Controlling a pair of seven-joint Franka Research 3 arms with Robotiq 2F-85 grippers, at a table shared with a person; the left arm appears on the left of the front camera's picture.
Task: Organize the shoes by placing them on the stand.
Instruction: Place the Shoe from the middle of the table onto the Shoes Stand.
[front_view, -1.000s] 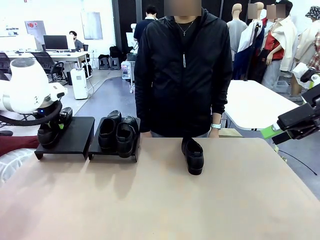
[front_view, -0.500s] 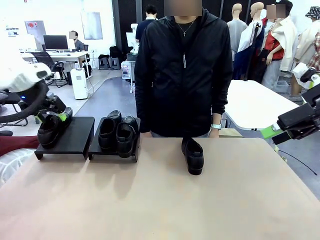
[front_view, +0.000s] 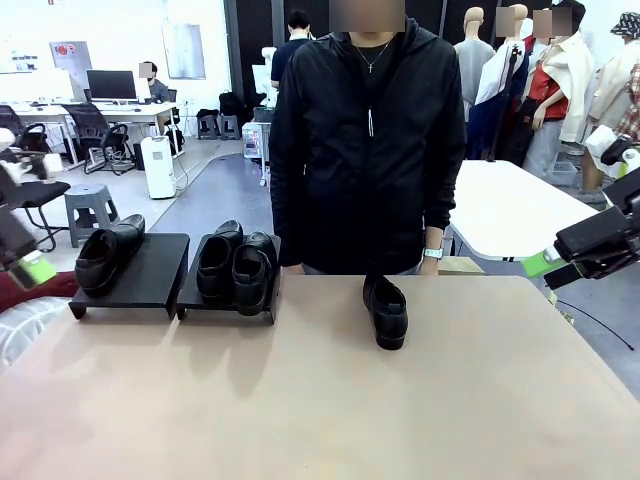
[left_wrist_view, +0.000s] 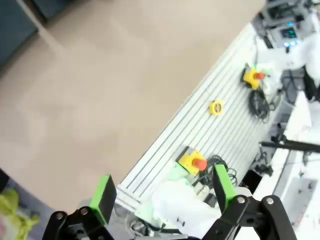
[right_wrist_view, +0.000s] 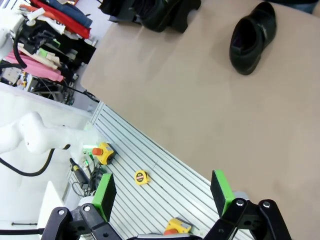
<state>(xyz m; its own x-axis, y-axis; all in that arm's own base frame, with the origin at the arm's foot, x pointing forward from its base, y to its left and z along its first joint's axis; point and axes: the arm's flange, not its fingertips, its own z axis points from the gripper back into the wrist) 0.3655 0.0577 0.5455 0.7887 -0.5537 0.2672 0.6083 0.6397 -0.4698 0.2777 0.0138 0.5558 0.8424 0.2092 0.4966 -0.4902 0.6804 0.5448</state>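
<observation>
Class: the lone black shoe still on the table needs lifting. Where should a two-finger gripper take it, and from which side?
Come from above and pinch the shoe across its width at the open collar. It lies upright, toe away from the robot, nothing beside it on the table.

The front camera sits well above the worktop's (front_view: 330, 400) near edge, facing the person across it. Both wrist cameras look steeply down from above that near edge, sharing the worktop surface and the ribbed rail (right_wrist_view: 150, 195) below it.
</observation>
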